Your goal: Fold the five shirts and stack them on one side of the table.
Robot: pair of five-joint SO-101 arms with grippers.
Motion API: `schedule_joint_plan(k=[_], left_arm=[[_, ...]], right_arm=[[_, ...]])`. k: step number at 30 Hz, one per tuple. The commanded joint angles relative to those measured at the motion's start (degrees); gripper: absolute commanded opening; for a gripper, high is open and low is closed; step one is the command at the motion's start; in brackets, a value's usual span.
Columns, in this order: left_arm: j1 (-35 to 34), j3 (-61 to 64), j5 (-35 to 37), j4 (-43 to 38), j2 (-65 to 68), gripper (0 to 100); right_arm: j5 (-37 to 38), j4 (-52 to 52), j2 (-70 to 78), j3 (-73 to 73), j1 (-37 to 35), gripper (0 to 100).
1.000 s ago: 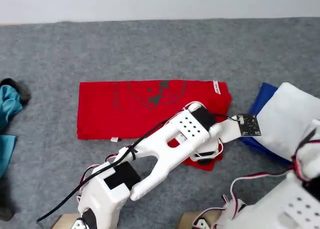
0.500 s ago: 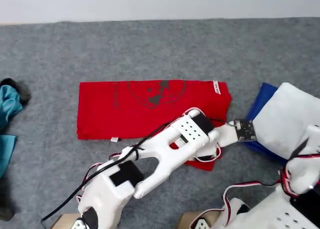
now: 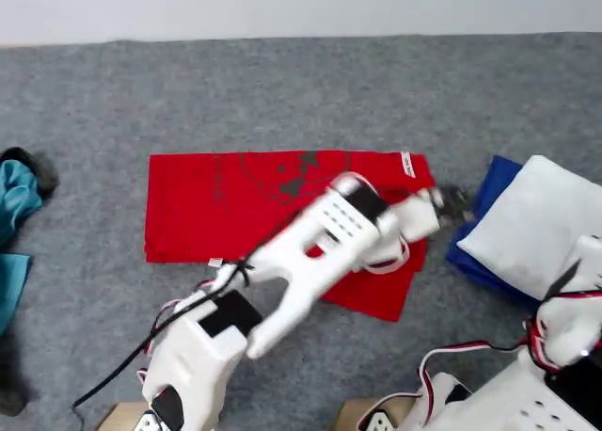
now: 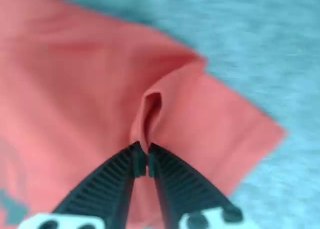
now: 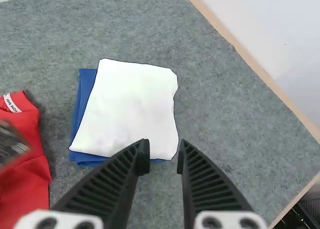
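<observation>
A red shirt [image 3: 226, 205] lies spread across the middle of the grey table. My left arm [image 3: 329, 233] stretches over its right end. In the left wrist view, my left gripper [image 4: 142, 161] is shut on a raised pinch of the red shirt [image 4: 75, 89] near a corner. At the right, a folded white shirt [image 3: 531, 224] rests on a folded blue shirt [image 3: 494, 191]. My right gripper [image 5: 161, 156] hangs open above the near edge of the white shirt [image 5: 130, 109] and holds nothing. The right arm [image 3: 564, 337] sits at the bottom right.
A teal shirt [image 3: 14, 205] and a dark garment [image 3: 28, 167] lie at the far left edge. The table's wooden edge [image 5: 250, 64] runs well off to the right of the folded stack. Bare grey mat [image 3: 310, 92] stretches beyond the red shirt.
The left arm has swung toward the far side and its gripper has just pinched the red fabric. The right arm shifted slightly at first, then kept still.
</observation>
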Motion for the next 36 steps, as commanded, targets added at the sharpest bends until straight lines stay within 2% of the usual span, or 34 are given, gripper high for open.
schedule_joint_plan(k=[1,7,15,25,27,31,36], left_arm=[[-4.6,-3.9,0.2,-1.0,-2.4,0],[-6.8,-4.7,-0.1,-4.7,-0.9,0],[-8.5,-14.6,-1.1,-3.4,8.1,1],[-12.0,-34.2,-3.6,7.6,18.3,1],[-12.1,-37.5,-3.7,10.4,19.8,4],[-12.1,-42.9,-3.3,15.6,21.8,18],[-13.4,-49.8,-3.6,20.6,21.9,19]], right_arm=[[0.5,2.2,-0.4,-0.3,0.6,10.1],[0.5,2.2,-0.4,-0.3,0.6,10.1],[0.5,2.2,-0.4,-0.3,0.6,10.1],[0.5,2.2,-0.3,-0.2,0.6,10.1],[0.5,2.2,-0.3,-0.2,0.6,10.1],[0.5,2.2,-0.3,-0.2,0.6,10.1],[0.5,2.3,-0.4,-0.2,0.6,10.1]])
